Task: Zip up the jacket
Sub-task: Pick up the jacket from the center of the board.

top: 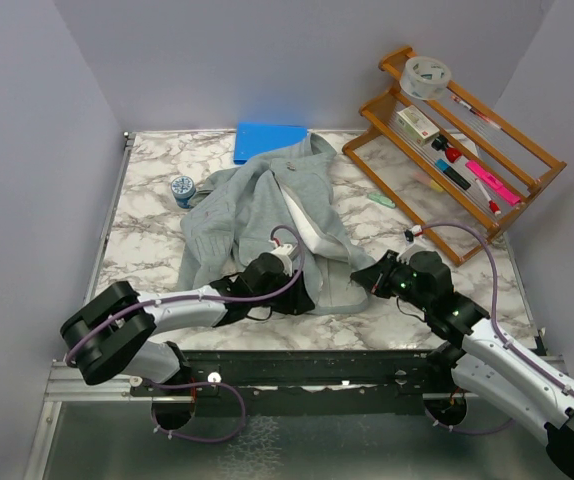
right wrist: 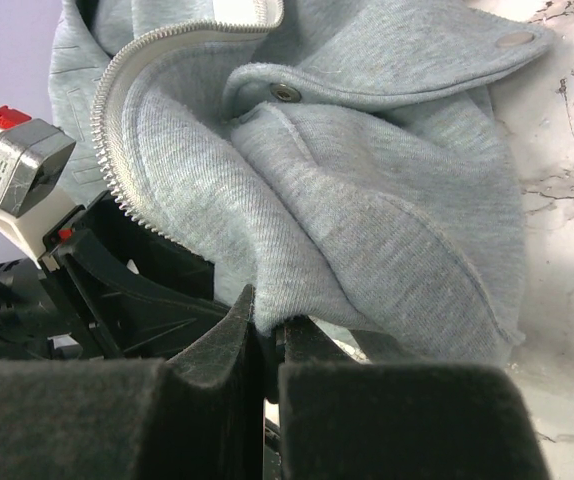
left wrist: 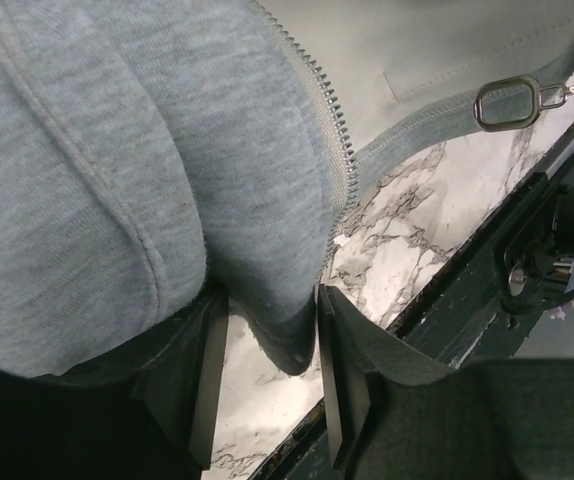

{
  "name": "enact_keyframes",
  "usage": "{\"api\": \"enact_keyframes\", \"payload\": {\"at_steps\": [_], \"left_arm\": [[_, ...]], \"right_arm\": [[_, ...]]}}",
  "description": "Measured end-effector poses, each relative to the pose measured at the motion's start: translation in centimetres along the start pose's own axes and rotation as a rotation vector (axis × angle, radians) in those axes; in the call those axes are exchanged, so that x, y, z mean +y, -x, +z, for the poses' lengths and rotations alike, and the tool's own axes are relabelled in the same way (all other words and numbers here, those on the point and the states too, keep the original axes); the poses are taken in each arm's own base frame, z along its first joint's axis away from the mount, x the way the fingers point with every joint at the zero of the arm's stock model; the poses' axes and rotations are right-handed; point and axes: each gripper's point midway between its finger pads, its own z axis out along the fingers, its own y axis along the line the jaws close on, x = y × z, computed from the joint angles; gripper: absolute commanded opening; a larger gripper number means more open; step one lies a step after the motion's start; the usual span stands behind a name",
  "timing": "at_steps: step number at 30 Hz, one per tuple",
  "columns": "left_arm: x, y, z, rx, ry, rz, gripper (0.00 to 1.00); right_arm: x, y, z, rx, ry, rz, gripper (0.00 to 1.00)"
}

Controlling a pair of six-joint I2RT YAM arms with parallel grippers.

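The light grey fleece jacket (top: 257, 205) lies crumpled in the middle of the marble table, its front open and the pale lining showing. My left gripper (top: 302, 293) is at its lower hem; in the left wrist view (left wrist: 272, 300) the fingers are part open around a thick fold of hem (left wrist: 277, 330) beside the zipper teeth (left wrist: 332, 130), with a metal ring pull (left wrist: 507, 103) further right. My right gripper (top: 369, 280) is at the jacket's lower right edge; in the right wrist view (right wrist: 270, 325) it is pinched shut on grey fabric (right wrist: 367, 230) below the zipper edge (right wrist: 117, 130).
A flat blue pad (top: 267, 140) lies behind the jacket. A small blue-and-white jar (top: 183, 188) stands at its left. A wooden rack (top: 507, 170) with pens and a tape roll (top: 427, 75) fills the back right. A black rail (top: 307, 365) runs along the table's near edge.
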Motion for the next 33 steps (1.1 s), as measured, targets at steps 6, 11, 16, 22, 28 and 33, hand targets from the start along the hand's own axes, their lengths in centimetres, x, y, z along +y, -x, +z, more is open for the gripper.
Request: {"api": "enact_keyframes", "payload": {"at_steps": [6, 11, 16, 22, 28, 33], "left_arm": [[0.1, 0.0, 0.2, 0.021, 0.021, 0.017, 0.48], [0.5, -0.2, 0.4, 0.035, 0.052, 0.030, 0.46], [0.9, -0.5, 0.6, 0.049, 0.088, 0.038, 0.48], [1.1, -0.5, 0.9, 0.062, 0.133, 0.051, 0.50], [1.2, -1.0, 1.2, 0.059, 0.182, 0.071, 0.30], [1.7, -1.2, 1.2, 0.060, 0.214, 0.061, 0.10]], "right_arm": [[0.0, 0.0, 0.0, -0.001, 0.001, 0.000, 0.00], [-0.1, -0.1, -0.1, 0.001, 0.002, 0.000, 0.00], [-0.1, -0.1, -0.1, 0.002, 0.002, 0.000, 0.00], [0.0, -0.1, -0.1, 0.000, 0.004, 0.000, 0.00], [0.0, 0.0, -0.2, -0.004, 0.007, -0.001, 0.00], [0.0, 0.0, -0.2, -0.004, 0.007, -0.001, 0.00]]}}
